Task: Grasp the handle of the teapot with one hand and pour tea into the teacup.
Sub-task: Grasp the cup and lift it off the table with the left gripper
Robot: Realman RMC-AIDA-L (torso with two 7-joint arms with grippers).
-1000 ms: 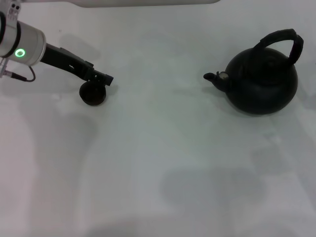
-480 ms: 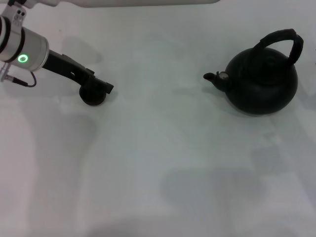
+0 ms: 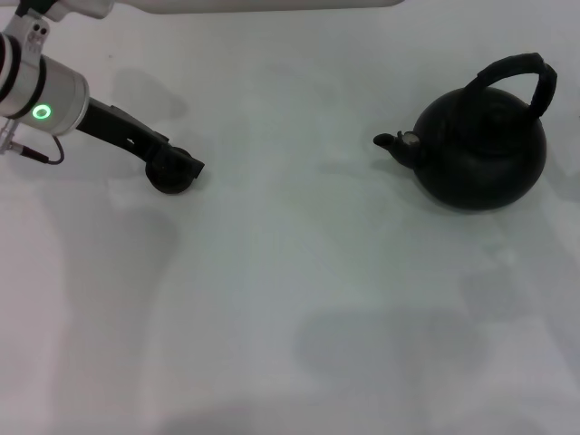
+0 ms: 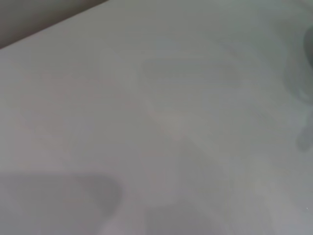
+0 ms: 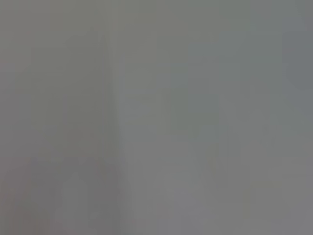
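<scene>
the near part of the white desk (image 3: 299, 344) is a plain pale surface crossed only by soft grey shadows. farther back, on the robot's left, the small round dark teacup (image 3: 169, 178) sits on the desk. the left gripper (image 3: 186, 163) is right over the cup: the black end of the arm reaches down from the upper left corner of the head view, its tip lying across the cup's rim and overlapping the cup. whether the jaws are spread, pressed together or pinching the cup cannot be told, since black tip and dark cup merge. behind it the arm's silver wrist segment (image 3: 41, 91) shows a lit green ring (image 3: 40, 112), with a thin dark cable looping under it.

well apart from the cup, on the robot's right side of the desk and slightly farther back, stands the teapot (image 3: 482, 152), a round matte black kettle resting upright. its short spout (image 3: 396, 141), with a small metallic spot near its base, points toward the robot's left, toward the cup's side of the desk. the handle (image 3: 518, 76), a thick black arch, rises over the pot's top and leans to the far right. nothing touches the pot or its handle.

the left wrist view shows only the pale desk surface with faint shadows and a darker band at one corner. the right wrist view is an even grey field in which nothing can be made out, and the right gripper appears in no view.
</scene>
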